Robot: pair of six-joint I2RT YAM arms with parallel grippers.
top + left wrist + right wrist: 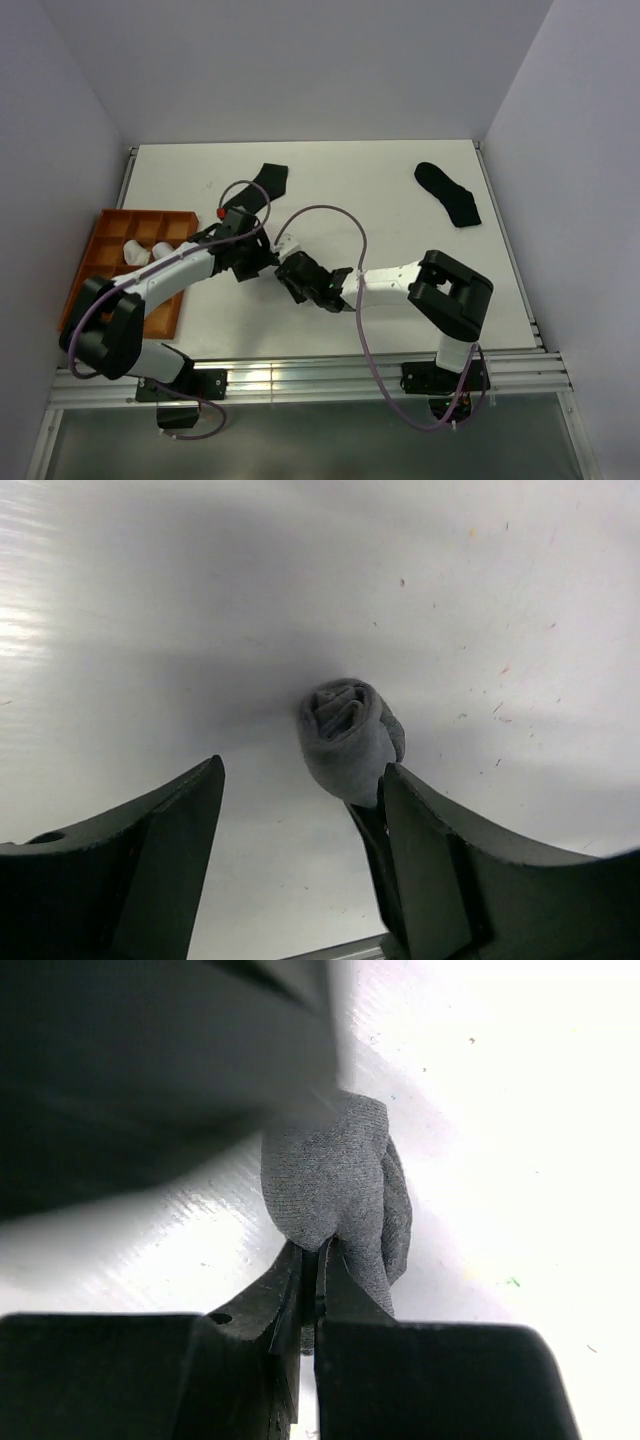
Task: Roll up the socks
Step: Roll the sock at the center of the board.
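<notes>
White table (400, 260), right gripper (318, 1252) pinching grey sock (330, 1175)

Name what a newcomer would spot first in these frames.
Mid-table the arms meet: the right gripper is pinched shut on a grey rolled sock, and the left gripper is open beside it. An orange tray at the left edge holds white rolled socks. One dark sock lies far centre, a second dark sock far right.

Lettering, labels, brands, numbers, signs: none could be read on any surface in the three views; entry recorded as nil.
</notes>
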